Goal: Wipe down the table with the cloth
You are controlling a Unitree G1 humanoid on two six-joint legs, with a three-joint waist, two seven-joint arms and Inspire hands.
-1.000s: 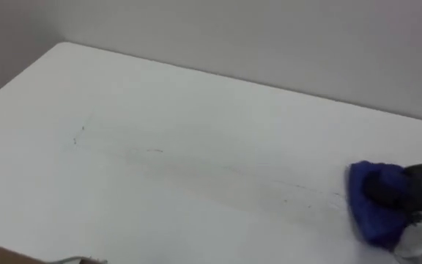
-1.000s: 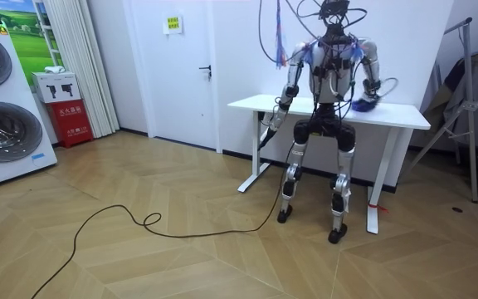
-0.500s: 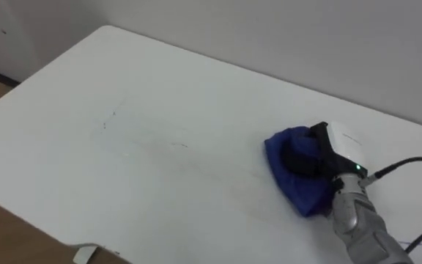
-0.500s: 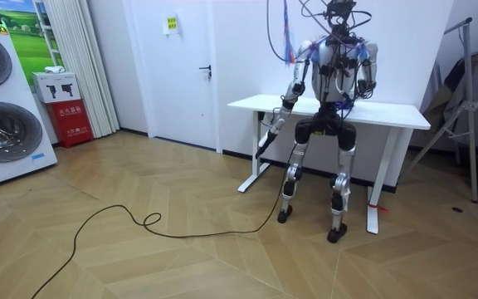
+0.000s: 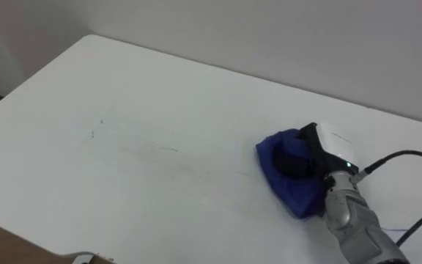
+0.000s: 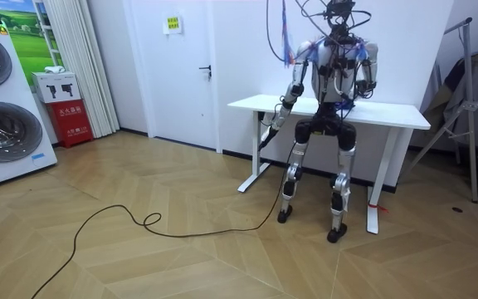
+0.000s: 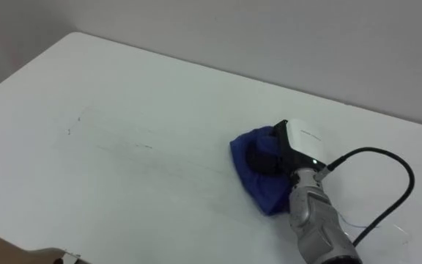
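Left eye view: rectangular white tabletop [image 5: 160, 103] with faint grey scuffs [image 5: 97, 128]. Crumpled blue cloth [image 5: 288, 183] lies right of centre under right hand [image 5: 330, 145]; fingers sunk in folds, curl cannot tell.
Room view: robot stands at tabletop on herringbone wooden floor [image 6: 139, 249]; left hand [image 6: 264, 138] hangs low.

Silver-grey forearm, white-backed right hand [image 5: 327, 145] with black fingers [image 5: 293, 163], tiny green light, looping black cable

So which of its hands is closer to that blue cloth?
Right. Its right hand rests on the blue cloth on the table; its left hand hangs below the table's edge, far from it.
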